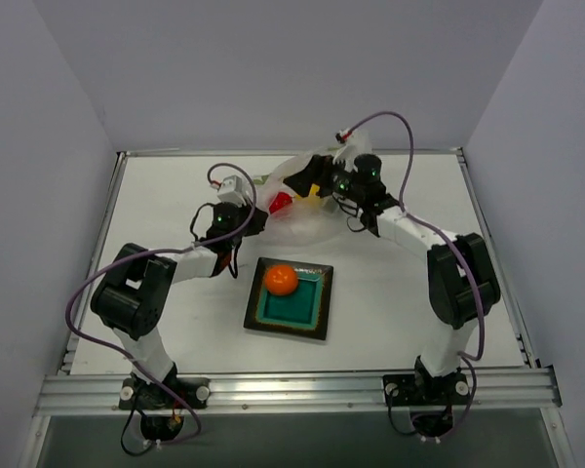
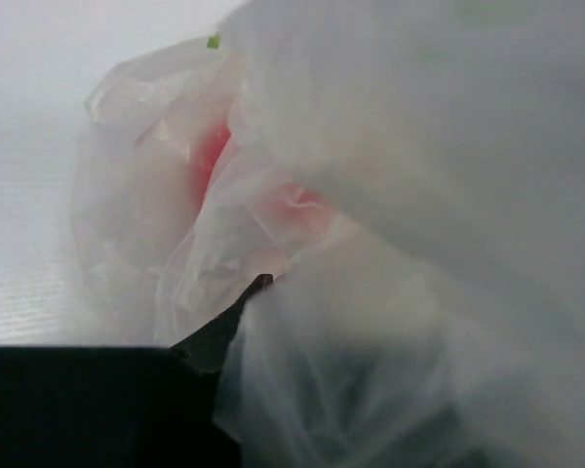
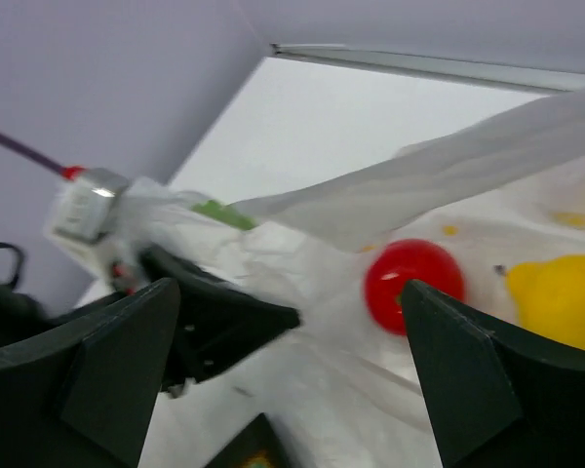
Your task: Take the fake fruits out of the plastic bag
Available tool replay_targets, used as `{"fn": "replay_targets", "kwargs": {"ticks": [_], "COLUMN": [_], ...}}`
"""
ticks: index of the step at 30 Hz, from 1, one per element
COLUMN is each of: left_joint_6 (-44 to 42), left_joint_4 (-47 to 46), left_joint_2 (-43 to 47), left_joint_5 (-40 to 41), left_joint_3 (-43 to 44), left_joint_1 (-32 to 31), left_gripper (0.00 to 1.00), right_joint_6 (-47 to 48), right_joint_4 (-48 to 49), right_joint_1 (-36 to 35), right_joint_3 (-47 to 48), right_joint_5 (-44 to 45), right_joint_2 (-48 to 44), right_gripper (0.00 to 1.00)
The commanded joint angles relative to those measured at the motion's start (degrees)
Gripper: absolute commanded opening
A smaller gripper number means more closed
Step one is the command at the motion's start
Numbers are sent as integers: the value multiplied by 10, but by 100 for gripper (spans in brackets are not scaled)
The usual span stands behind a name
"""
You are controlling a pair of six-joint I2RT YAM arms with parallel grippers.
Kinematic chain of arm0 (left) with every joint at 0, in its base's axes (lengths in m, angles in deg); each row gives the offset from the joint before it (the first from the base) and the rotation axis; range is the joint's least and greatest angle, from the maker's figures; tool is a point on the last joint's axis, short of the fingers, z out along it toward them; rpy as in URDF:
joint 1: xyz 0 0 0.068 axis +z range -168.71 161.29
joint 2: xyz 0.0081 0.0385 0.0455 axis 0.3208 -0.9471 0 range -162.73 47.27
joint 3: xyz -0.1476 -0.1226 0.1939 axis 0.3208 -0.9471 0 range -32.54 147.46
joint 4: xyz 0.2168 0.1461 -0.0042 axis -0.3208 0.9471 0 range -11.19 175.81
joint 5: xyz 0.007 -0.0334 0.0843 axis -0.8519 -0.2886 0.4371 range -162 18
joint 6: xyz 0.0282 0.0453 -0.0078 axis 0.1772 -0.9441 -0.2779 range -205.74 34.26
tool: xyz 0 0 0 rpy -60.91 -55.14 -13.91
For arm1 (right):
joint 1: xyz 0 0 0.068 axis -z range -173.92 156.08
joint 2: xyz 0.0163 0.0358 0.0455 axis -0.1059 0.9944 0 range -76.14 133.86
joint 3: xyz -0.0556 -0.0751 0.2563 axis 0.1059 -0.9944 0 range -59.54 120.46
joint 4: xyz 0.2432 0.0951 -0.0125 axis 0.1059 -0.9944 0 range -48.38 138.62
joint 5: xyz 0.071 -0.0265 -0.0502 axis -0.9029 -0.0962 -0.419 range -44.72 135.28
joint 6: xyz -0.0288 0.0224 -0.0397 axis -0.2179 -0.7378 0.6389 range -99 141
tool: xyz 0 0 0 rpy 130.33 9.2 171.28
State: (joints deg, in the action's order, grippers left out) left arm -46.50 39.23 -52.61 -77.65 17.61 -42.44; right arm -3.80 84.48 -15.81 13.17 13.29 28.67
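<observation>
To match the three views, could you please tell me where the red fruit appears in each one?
Top external: red fruit at upper centre, inside the plastic bag.
Left wrist: a red blur through the bag film, left of centre.
Right wrist: right of centre, beside the yellow fruit.
Shared landmark: the plastic bag.

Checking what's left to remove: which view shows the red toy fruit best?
Right wrist view: the red fruit lies close and clear. The top view shows a red patch; the left wrist view, a pink blur through the plastic bag.
</observation>
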Motion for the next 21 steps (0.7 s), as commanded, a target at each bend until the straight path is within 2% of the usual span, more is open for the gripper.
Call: {"fn": "replay_targets", "kwargs": {"ticks": [1, 2, 4, 5, 9, 11, 13, 15, 16, 17, 18, 19, 20, 21], "left_joint_6": [-4, -6, -2, 6, 11, 7, 6, 3, 3, 6, 6, 7, 6, 5], "left_joint_4": [-51, -50, -55, -58, -57, -53, -52, -53, -53, -55, -58, -60, -60, -61], "left_joint_2": [38, 38, 35, 34, 42, 49, 57, 54, 52, 50, 47, 46, 46, 44], "left_joint_5": [23, 32, 39, 40, 48, 51, 50, 49, 49, 48, 46, 45, 44, 43], "left_joint_3": [-5, -4, 2, 6, 21, 19, 14, 12, 10, 7, 5, 4, 5, 6], "left_joint_1": [-20, -23, -26, -26, -26, -26, -27, -27, -27, -27, -26, -26, -26, -26], "left_gripper": [2, 2, 2, 2, 3, 2, 2, 2, 2, 3, 2, 2, 3, 2], "right_joint_6": [-145, -229, -317, -395, -494, -487, -433, -369, -329, -247, -207, -146, -120, -99], "right_joint_4": [177, 191, 290, 374, 468, 428, 374, 244, 193, 98, 51, 13, -43, -59], "right_joint_1": [-13, -15, -36, -46, -83, -92, -97, -103, -105, -114, -119, -125, -129, -135], "right_joint_3": [-81, -94, -130, -137, -115, -97, -90, -87, -85, -81, -77, -72, -62, -61], "right_joint_5": [-88, -102, -104, -107, -122, -120, -102, -73, -49, 13, 51, 123, 153, 179], "right_joint_2": [-75, -85, -108, -111, -107, -117, -132, -159, -167, -181, -185, -186, -185, -183], "right_gripper": [90, 87, 86, 88, 91, 91, 92, 90, 84, 71, 63, 52, 35, 30]}}
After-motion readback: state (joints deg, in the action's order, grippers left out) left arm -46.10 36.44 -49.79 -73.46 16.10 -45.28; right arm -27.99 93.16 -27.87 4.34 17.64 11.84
